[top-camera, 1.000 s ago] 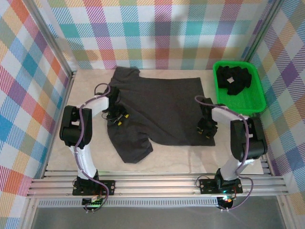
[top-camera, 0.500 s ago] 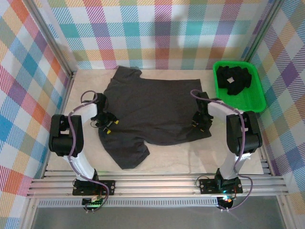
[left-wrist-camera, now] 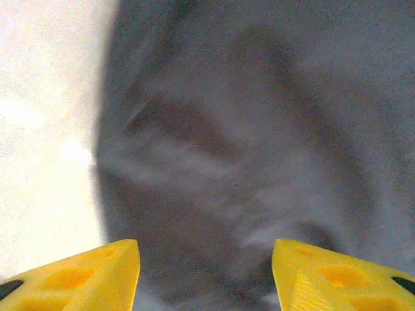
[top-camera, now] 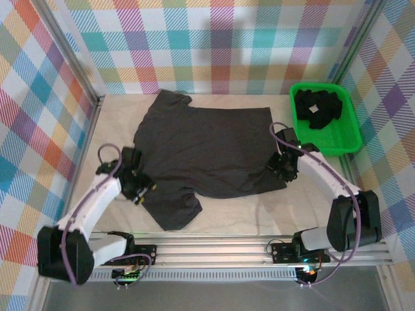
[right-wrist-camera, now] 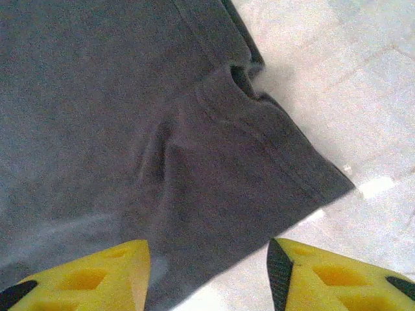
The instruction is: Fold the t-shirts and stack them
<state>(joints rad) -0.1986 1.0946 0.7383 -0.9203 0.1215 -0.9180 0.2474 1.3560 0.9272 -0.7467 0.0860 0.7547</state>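
Top external view, t-shirt [top-camera: 207, 146] stretched wider than before, left pincer [top-camera: 146, 193] and right pincer [top-camera: 280, 172] both splayed, drawn outward

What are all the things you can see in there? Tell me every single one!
spread t-shirt: one, dark grey, lying flat in the middle of the table
bin: one, bright green, far right corner of the table
bundled shirts: a heap, number unclear, black, inside the bin
tag: one, white, on the heap in the bin
table: one, pale beige, under everything
walls: checked in many colours, around the table
arms: two, white, one on each side of the spread t-shirt
left claw: one, yellow tips, open over the shirt's left side
right claw: one, yellow tips, open over the shirt's corner
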